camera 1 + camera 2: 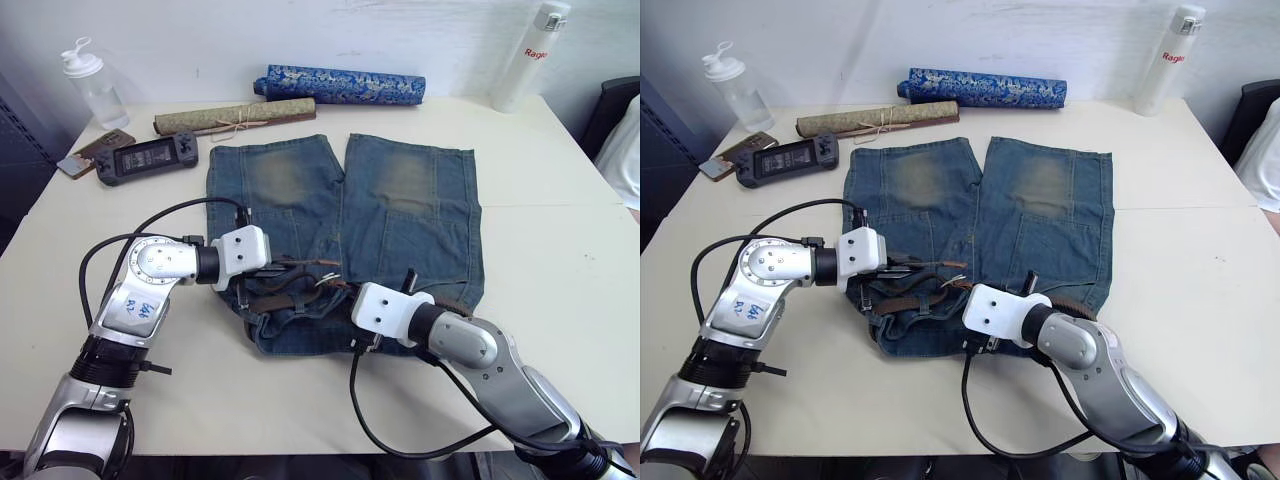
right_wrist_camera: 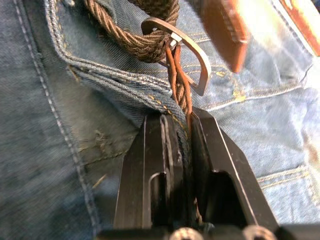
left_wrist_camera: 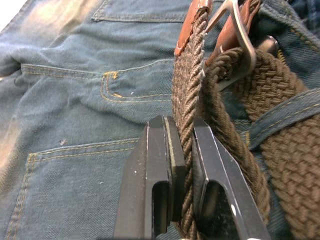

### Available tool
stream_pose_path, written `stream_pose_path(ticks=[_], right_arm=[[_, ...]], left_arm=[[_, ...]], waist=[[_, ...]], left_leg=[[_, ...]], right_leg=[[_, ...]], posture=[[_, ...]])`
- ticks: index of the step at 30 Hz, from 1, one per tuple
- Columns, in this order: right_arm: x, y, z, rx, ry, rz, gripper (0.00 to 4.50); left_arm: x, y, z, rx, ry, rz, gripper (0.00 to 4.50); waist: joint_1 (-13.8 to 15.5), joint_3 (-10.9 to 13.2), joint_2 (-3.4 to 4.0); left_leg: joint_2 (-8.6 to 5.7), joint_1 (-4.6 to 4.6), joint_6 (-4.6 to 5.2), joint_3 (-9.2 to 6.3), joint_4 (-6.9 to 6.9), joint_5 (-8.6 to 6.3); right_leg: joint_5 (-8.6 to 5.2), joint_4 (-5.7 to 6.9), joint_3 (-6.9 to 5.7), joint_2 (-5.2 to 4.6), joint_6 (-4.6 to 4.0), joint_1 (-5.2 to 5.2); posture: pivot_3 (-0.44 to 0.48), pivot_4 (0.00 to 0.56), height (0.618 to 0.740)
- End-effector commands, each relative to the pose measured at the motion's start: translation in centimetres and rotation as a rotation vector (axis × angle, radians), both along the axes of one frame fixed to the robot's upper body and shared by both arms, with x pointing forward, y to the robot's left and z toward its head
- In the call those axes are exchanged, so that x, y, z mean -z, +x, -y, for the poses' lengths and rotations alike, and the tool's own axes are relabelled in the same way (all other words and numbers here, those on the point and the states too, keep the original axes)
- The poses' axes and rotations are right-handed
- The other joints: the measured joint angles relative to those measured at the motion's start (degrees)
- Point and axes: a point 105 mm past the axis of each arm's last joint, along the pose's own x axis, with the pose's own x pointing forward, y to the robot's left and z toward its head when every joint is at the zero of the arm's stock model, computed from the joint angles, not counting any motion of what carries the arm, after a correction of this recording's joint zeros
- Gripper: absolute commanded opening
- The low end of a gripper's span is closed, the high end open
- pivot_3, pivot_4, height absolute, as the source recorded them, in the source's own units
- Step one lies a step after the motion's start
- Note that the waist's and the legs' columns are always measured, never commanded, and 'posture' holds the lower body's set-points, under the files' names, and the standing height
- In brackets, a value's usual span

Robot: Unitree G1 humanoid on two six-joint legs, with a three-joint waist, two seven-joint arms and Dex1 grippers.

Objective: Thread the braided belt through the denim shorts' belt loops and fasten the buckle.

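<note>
Left hand (image 3: 182, 150): fingers pinched on the braided belt (image 3: 186, 100), the woven strap running up between the two black pads toward its reddish-brown leather tip.
Right hand (image 2: 182, 125): fingers closed on a fold of denim waistband edge together with the thin brown strands of the belt, just below the buckle (image 2: 187, 55).
Buckle: silver rectangular frame with a prong, lying on the denim; woven strap is wrapped round one bar. In the left wrist view the frame sits beside the leather tip, partly cut off at the picture's edge.
Denim shorts (image 1: 400, 200): spread flat in the middle of the desk (image 1: 560, 250), legs toward the far edge, waistband toward the near edge, bunched where the two hands meet.
Belt loops (image 3: 285, 112): one blue strip crosses over the braided strap; the others cannot be made out among the folds.
Belt course: rumpled along the waistband between the hands; how far it is threaded is hard to tell.
Writing: white bottle (image 1: 530, 55) at the far right corner shows red letters "Rag", the rest turned out of sight. Blue handwriting on the left forearm is unreadable.
Far edge: blue patterned roll (image 1: 340, 85), tan rolled mat (image 1: 235, 117) tied with string.
Far left corner: clear bottle (image 1: 95, 85), black handheld game console (image 1: 147, 158).
</note>
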Motion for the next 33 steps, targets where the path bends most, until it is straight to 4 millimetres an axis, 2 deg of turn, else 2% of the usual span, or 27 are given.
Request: stream_pose_path(ticks=[1,13,24,33], right_arm=[[-0.7,0.0,-0.8,-0.042,-0.026,0.056,0.0],[-0.4,1.0,-2.4,-0.107,-0.073,0.057,0.0],[-0.4,1.2,-2.7,-0.131,-0.081,0.065,0.0],[-0.5,0.9,-3.3,-0.167,-0.086,0.08,0.0]], left_arm=[[-0.6,0.2,-0.5,-0.008,0.03,0.024,0.0],[-0.6,0.2,-3.8,-0.114,0.101,-0.009,0.0],[0.4,-0.7,-4.5,-0.086,0.182,-0.033,0.0],[0.5,-0.2,-3.4,-0.03,0.216,-0.006,0.0]], waist=[[-0.3,0.0,0.0],[-0.53,0.0,0.0],[-1.19,-0.01,-0.01],[-1.79,-0.02,-0.02]], left_leg=[[0.0,0.0,0.0,0.0,0.0,0.0],[0.0,-0.03,-0.01,-0.01,0.0,0.01],[0.01,-0.16,-0.05,-0.01,0.02,0.03],[0.01,-0.21,-0.07,-0.01,0.02,0.04]], right_leg=[[0.0,0.0,0.0,0.0,0.0,0.0],[-0.02,0.14,0.01,0.01,-0.02,-0.11],[-0.07,0.32,0.03,0.01,-0.09,-0.33],[-0.09,0.39,0.03,0.01,-0.11,-0.44]], posture=[[0.0,0.15,0.637],[0.0,0.15,0.637],[0.0,0.15,0.637],[0.0,0.15,0.637]])
